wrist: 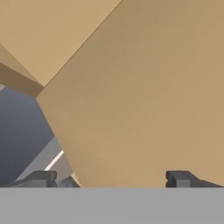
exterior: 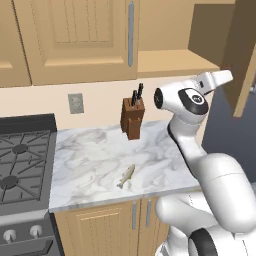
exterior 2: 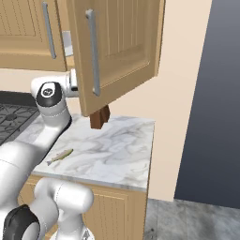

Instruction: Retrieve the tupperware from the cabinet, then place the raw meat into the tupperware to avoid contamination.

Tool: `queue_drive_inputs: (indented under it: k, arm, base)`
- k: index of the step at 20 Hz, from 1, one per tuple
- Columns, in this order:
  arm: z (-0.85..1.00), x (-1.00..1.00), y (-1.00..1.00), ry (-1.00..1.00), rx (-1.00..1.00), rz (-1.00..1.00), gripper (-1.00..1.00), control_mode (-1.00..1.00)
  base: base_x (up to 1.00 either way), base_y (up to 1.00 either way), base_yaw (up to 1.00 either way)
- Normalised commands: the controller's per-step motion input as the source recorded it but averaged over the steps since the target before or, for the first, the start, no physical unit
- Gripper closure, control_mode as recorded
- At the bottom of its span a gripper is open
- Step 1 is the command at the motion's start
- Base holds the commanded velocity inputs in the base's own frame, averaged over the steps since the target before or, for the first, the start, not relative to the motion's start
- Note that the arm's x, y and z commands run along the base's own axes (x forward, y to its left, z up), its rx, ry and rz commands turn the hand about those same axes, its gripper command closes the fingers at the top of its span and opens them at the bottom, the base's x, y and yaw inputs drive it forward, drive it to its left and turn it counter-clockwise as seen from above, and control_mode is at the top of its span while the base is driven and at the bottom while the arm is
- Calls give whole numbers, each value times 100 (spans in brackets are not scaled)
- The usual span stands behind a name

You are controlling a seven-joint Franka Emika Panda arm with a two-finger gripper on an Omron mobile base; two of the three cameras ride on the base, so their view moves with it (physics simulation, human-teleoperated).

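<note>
Two-finger claw [wrist: 111, 178] spread wide, holding nothing; the light-wood panelled cabinet's swung-open door [wrist: 144, 96] sits dead ahead, close in front.

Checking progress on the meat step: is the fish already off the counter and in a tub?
No: the fish lies bare on the marble counter, in front of the knife block.

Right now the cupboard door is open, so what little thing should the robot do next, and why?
Probably ease the open pincer clear of the swung-out cabinet door and turn it toward the cabinet's open shelf. The hand view looks close onto flat wood, the pincer holds nothing, and the fish lies on the marble counter near the knife block. I see no tub yet.
</note>
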Motion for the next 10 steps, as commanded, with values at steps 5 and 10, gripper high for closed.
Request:
queue_drive_inputs:
  k: [5, 10]
  arm:
    - [0, 2, -78, -7, 0, -2, -100, -100]
    - [0, 21, -70, -6, 0, -2, -100, -100]
  base:
    - [0, 0, 0]
    - [0, 0, 0]
